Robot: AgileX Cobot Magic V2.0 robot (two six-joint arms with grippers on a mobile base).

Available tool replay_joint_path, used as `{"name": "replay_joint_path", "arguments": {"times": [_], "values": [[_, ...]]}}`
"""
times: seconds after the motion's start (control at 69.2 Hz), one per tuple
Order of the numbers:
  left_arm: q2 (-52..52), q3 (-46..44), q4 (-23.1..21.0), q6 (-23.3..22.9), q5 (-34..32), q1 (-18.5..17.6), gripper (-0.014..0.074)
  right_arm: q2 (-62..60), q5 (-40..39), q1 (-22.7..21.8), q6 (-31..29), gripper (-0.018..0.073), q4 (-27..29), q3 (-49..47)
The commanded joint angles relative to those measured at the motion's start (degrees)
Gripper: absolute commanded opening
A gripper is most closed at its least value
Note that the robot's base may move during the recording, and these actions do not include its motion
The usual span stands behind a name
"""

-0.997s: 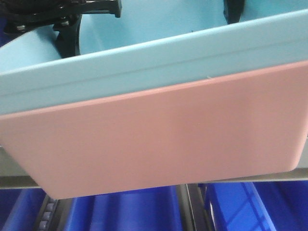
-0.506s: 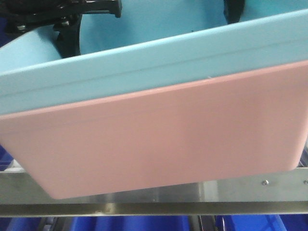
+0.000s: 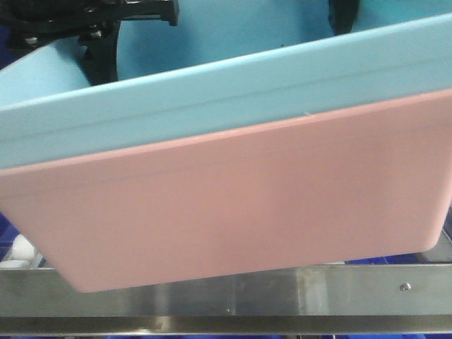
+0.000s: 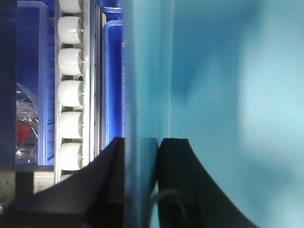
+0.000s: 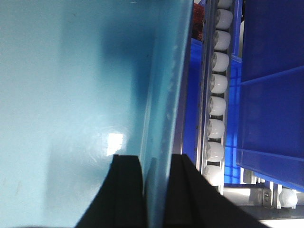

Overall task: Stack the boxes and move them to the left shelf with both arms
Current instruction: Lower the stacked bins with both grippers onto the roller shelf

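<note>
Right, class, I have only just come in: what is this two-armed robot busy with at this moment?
It is carrying two stacked bins: a light blue bin nested inside a pink bin. The left gripper is clamped on one side wall of the blue bin and the right gripper on the opposite wall. The stack hangs just above the shelf's steel front bar, with white rollers and dark blue crates alongside.

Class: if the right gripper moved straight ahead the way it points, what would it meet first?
Nothing new: the right gripper already clamps the blue bin's wall. Beyond, a roller rail runs alongside; depth unclear.
</note>
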Motion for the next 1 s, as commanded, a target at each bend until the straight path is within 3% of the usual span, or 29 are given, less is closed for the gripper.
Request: {"name": "replay_joint_path", "arguments": {"times": [0.0,0.795,0.983], "values": [[-1.89,-2.97,-1.29,0.30,-13.06,-2.15,-0.0010,-2.07,-1.19,1.75,-0.41,0.0053,2.65,-2.51],[-1.89,-2.97,-1.16,0.97,-11.65,-2.15,-0.0010,-2.07,-2.68,1.75,-0.41,0.0053,2.65,-2.58],[-1.89,-2.97,2.35,0.97,-11.77,-0.01,-0.0010,-2.07,-5.41,1.47,-1.01,0.0053,2.60,-2.59]]}}
